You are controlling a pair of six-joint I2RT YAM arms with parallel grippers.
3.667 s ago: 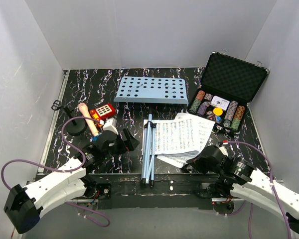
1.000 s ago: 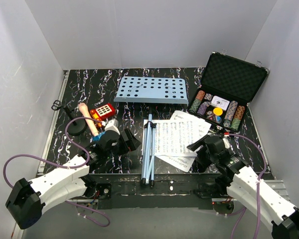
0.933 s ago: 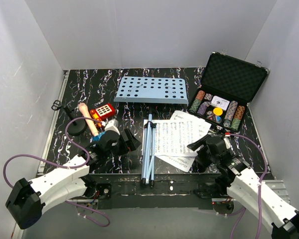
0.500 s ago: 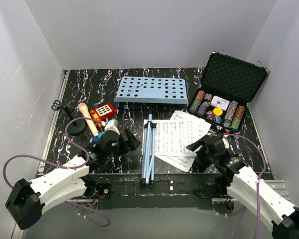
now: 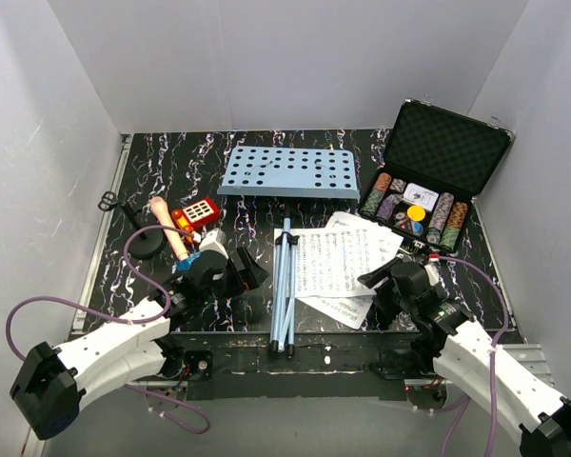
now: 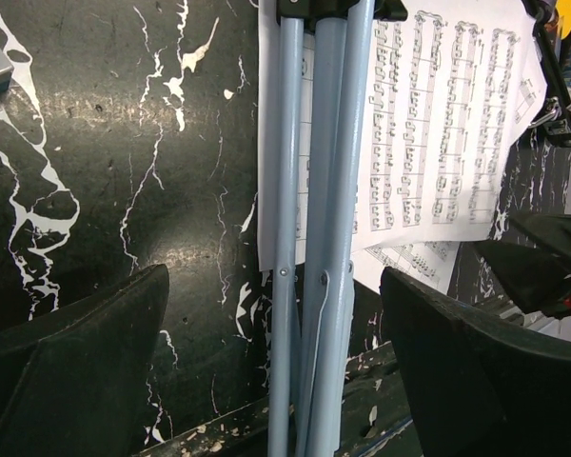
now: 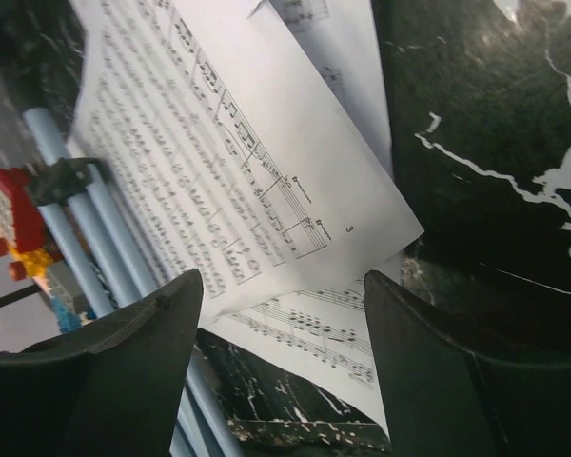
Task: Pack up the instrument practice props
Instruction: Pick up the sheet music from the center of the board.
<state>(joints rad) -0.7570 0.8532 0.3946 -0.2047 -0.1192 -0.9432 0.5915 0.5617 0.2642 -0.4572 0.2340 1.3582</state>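
Black marble tabletop (image 5: 186,162): glossy with white veins all over, scuffed pale along the near edge where the arms are bolted. Plain grey-white walls (image 5: 295,57) box it in on three sides.
Left gripper (image 6: 273,281): jaws about as wide as they go, nothing held. The music stand's folded light-blue tripod legs (image 6: 319,190) run lengthwise straight through the gap, clear of both fingers (image 6: 76,371).
Right gripper (image 7: 284,281): jaws wide too, gripping nothing. The corner of the top sheet-music page (image 7: 219,143) pokes into the gap, and a second page (image 7: 305,338) peeks out from under it, nearer the fingers.
Just past the left jaws: that same sheet music sits ahead and to the right, with the legs lying over its left edge.
Further out: the stand's perforated blue desk (image 5: 288,173) lies flat beyond the far end of the legs. The microphone (image 5: 160,224) on its black round base is off to the left of the left jaws, beside a red toy keypad (image 5: 198,211). The open case of poker chips (image 5: 438,176) is ahead and right of the right jaws.
Overhead only: desk and microphone.
Left wrist only: the little rivets on the legs.
Right wrist only: a "3" printed at the page corner.
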